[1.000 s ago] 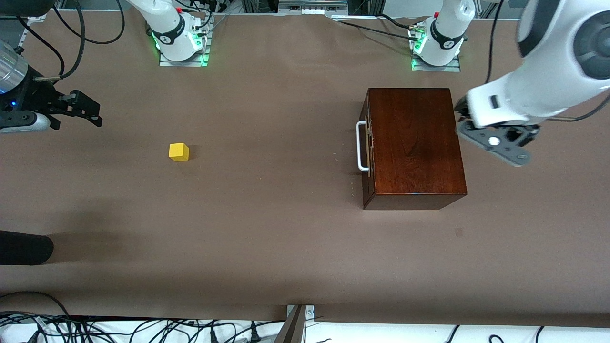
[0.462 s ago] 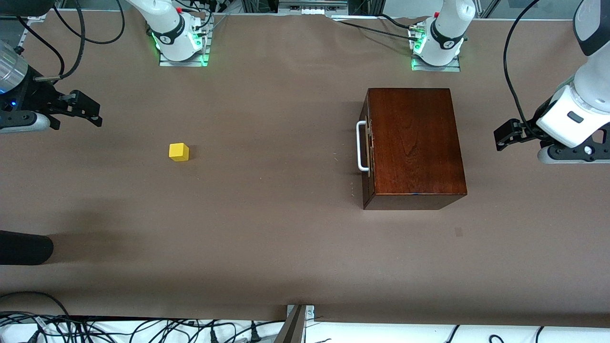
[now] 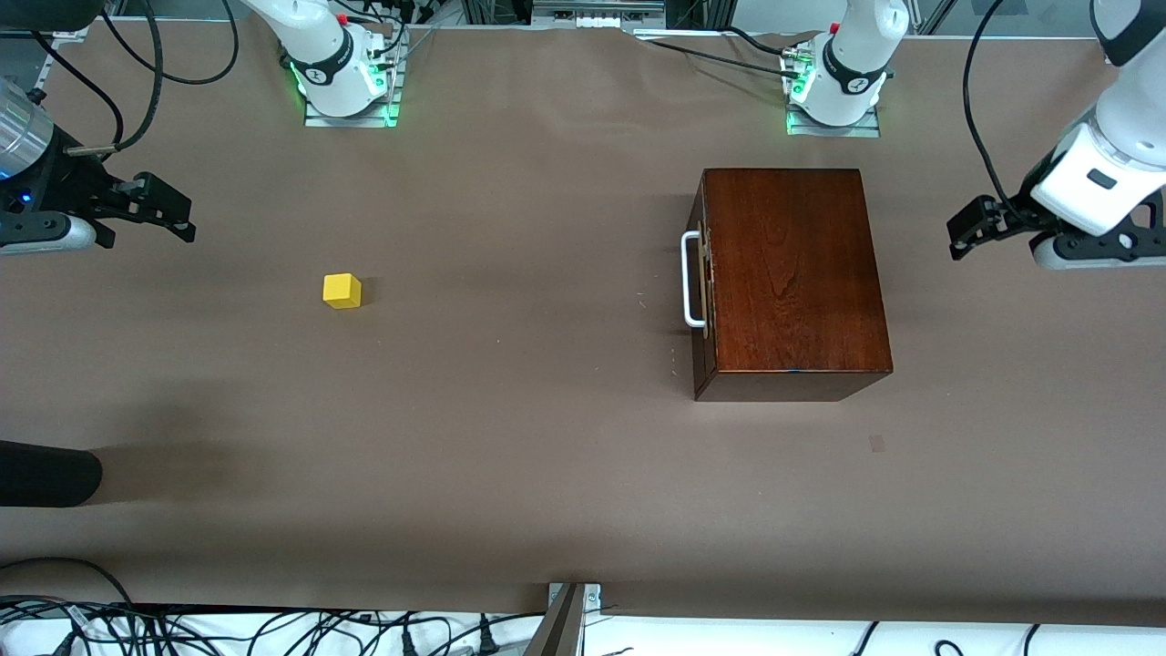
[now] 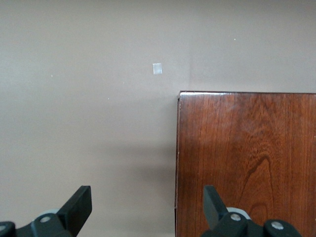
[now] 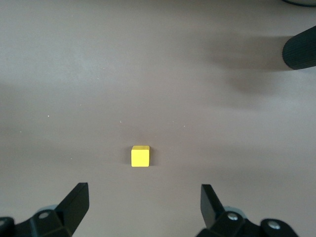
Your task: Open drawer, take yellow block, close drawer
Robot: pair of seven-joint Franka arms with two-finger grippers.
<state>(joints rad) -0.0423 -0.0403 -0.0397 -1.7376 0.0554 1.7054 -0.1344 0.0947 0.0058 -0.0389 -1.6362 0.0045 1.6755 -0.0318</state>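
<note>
Lowest in the front view, at the right arm's end of the table, we see a black round thing poking in from the edge. The right wrist view shows it too. A bit farther from the front camera, toward the left arm's end, a tiny pale square mark sits on the brown cover. The left wrist view shows that mark near a corner of the box.

Next comes the dark wooden box. Its long side runs from near the front camera toward the robot bases. The drawer is pushed all the way in. Its front and white bar handle face the right arm's end of the table. Only the front view shows the handle. The left wrist view shows just the box top.

The yellow block sits alone on the table, well apart from the box, toward the right arm's end. It rests flat. The right wrist view shows it out in front of the two fingers.

The left gripper hangs over the table past the box, at the left arm's end. Its fingers are spread wide and hold nothing.

The right gripper hangs over its own end of the table. Its fingers are spread wide too, with nothing between them.
</note>
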